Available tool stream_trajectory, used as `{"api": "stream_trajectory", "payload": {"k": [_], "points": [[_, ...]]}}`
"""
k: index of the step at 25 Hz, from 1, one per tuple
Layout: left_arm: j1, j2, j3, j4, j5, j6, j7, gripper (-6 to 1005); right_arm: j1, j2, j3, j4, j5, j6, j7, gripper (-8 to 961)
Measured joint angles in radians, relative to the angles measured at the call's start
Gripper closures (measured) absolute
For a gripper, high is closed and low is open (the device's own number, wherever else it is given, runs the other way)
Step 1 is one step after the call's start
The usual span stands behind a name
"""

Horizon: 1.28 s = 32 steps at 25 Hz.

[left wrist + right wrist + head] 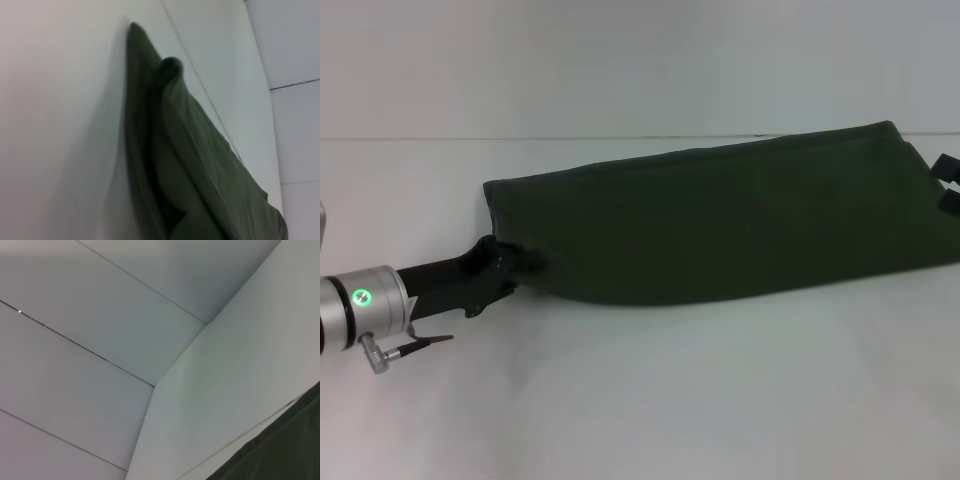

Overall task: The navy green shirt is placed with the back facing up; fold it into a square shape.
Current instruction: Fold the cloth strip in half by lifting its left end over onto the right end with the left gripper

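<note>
The shirt (720, 220) is a plain dark olive green with no print showing, and reads a paler grey-green in the left wrist view (200, 170) than in the right wrist view (285, 450). The table (640, 400) is plain white. The left gripper (505, 268) is black, on a silver wrist cuff (370, 295) with a small green light (361, 296). The right gripper (948, 182) is black.

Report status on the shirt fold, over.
Left pincer at shirt's left end. Right pincer at its right end. Shirt folded into long band. Nothing blocking.
</note>
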Motion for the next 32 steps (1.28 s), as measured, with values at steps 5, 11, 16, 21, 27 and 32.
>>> {"api": "stream_trajectory", "payload": {"k": [5,11,16,21,27,32], "points": [[-0.004,0.010,0.001,0.004,0.003,-0.001,0.019,774,0.000,-0.001,0.012,0.008,0.000,0.000,0.001,86],[0.017,0.026,0.002,0.043,0.007,0.005,0.036,930,-0.001,-0.002,0.029,0.008,0.000,0.001,0.005,86],[0.045,0.092,0.001,0.052,0.008,0.006,0.050,955,-0.001,-0.006,0.032,0.008,0.000,-0.005,0.008,87],[0.098,0.136,-0.034,0.076,0.009,-0.034,0.046,954,0.001,-0.009,0.039,0.008,0.000,-0.007,0.010,87],[0.117,0.159,-0.094,0.092,0.092,-0.100,0.027,953,0.002,-0.012,0.046,0.007,0.001,0.003,0.010,87],[0.116,0.158,-0.109,0.105,0.111,-0.116,0.010,952,0.001,-0.012,0.047,0.007,0.002,0.009,0.010,87]]}}
